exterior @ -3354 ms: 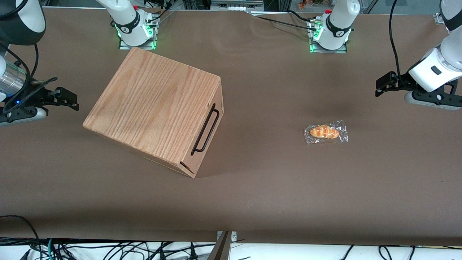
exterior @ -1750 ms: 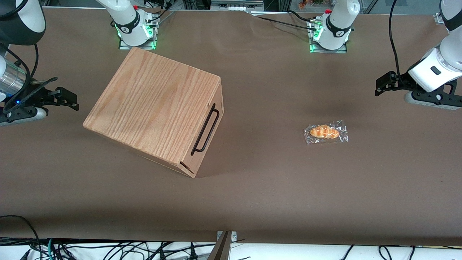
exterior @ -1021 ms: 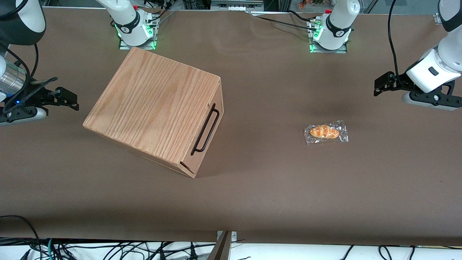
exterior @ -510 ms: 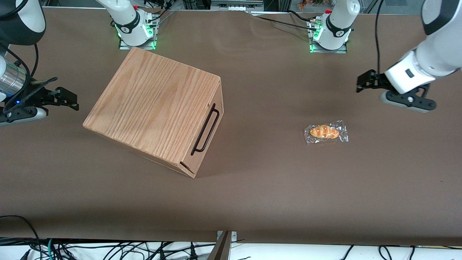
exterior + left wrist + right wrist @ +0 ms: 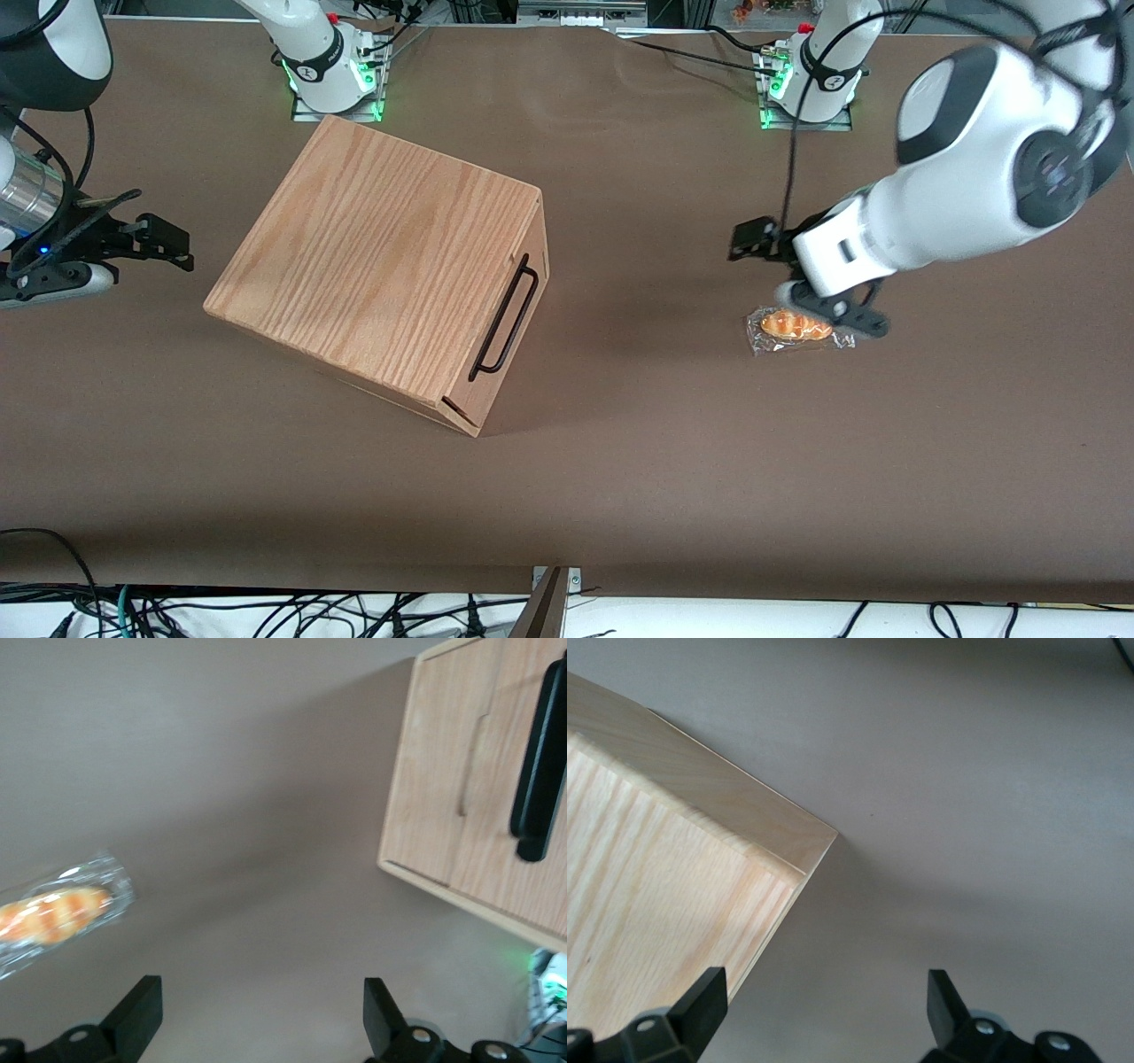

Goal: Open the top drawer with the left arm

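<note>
The oak cabinet [image 5: 381,266] stands skewed on the table toward the parked arm's end. Its top drawer [image 5: 520,341] is shut, the front flush with the box, and the long black bar handle [image 5: 505,317] faces the working arm. The left arm's gripper [image 5: 747,241] hangs over the table well in front of that drawer, apart from it, pointing mostly down at the table. In the left wrist view the gripper [image 5: 257,1014] is open with only bare table between its black fingers [image 5: 135,1017], and the drawer front [image 5: 483,815] and handle [image 5: 539,762] show off to the upper right.
A wrapped bread roll [image 5: 797,326] lies on the brown table [image 5: 638,461], right under the left arm's wrist; it also shows in the left wrist view as a bread roll [image 5: 58,914]. Two arm bases [image 5: 806,84] stand at the table's edge farthest from the front camera.
The left arm has swung in from its end of the table toward the middle, lowering over the bread roll. Its gripper now points mostly down at the table. The cabinet has not moved.
</note>
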